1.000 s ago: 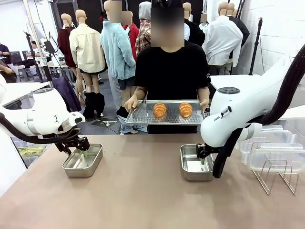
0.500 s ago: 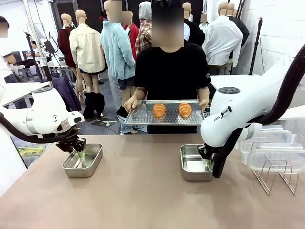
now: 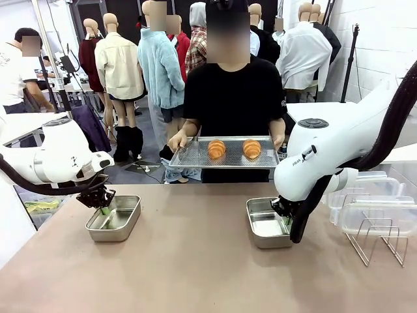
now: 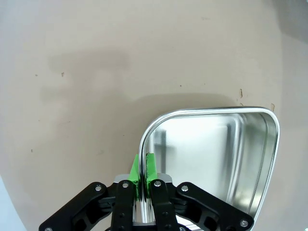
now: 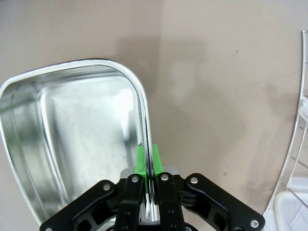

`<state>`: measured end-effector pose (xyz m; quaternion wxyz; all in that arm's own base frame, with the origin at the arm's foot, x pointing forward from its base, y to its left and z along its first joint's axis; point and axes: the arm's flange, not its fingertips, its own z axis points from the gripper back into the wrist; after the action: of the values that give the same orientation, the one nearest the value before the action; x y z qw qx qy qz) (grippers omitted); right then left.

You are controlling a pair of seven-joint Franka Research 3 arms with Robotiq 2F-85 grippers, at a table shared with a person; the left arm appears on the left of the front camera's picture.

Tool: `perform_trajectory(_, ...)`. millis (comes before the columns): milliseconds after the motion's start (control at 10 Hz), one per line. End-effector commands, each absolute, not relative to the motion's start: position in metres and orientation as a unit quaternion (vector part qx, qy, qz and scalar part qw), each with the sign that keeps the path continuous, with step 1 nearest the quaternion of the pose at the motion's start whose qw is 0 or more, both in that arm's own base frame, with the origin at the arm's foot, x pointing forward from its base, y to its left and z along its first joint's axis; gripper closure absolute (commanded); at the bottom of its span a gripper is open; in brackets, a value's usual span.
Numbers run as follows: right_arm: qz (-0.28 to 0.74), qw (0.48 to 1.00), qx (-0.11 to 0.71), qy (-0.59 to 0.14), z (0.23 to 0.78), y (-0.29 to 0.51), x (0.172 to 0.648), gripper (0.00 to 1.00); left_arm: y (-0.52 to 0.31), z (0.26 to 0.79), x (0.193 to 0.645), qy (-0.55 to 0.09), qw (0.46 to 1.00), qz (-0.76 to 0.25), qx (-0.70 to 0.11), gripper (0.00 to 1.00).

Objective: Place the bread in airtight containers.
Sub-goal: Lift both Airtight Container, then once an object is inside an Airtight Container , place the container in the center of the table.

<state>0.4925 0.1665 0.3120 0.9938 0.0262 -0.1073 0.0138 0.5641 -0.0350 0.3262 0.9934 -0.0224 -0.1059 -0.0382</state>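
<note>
Left arm (image 3: 58,160): low, left gripper (image 4: 143,166) angled down, jaws pinching left tin (image 4: 216,144) wall.
Right arm (image 3: 326,150): bent down, right gripper (image 5: 148,159) clamped on right tin (image 5: 72,134) wall.
Tray (image 3: 189,156): held by person (image 3: 231,91), well beyond both jaws.
Bread (image 3: 217,149): two rolls on tray.

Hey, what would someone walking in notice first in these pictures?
Two golden rolls sit on the steel tray the person holds at the far side. Nearer, the left end effector is shut on the rim of the left tin, the right end effector on the rim of the right tin; both tins are empty.
</note>
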Motion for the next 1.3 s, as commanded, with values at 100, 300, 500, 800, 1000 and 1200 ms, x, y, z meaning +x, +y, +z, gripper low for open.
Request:
perform_trajectory(100,0.013,0.994,0.026,-0.108,0.312,0.166,0.493,1.0,-0.035,0.326,0.564,-0.107,0.993,-0.038,-0.022,1.0)
perform_trajectory(300,0.013,0.994,0.026,-0.108,0.312,0.166,0.493,1.0,-0.035,0.326,0.564,-0.107,0.993,-0.038,-0.022,1.0)
perform_trajectory(500,0.013,0.994,0.026,-0.108,0.312,0.166,0.493,1.0,-0.035,0.326,0.564,-0.107,0.993,-0.038,-0.022,1.0)
perform_trajectory(800,0.013,0.994,0.026,-0.108,0.312,0.166,0.493,1.0,-0.035,0.326,0.564,-0.107,0.993,-0.038,-0.022,1.0)
perform_trajectory(1000,0.014,0.994,0.026,-0.107,0.312,0.166,0.493,1.0,-0.037,0.325,0.564,-0.105,0.993,-0.04,-0.023,1.0)
perform_trajectory(1200,0.024,0.987,0.033,-0.153,0.367,0.156,0.485,1.0,-0.042,0.374,0.558,-0.138,0.99,-0.009,-0.023,1.0)
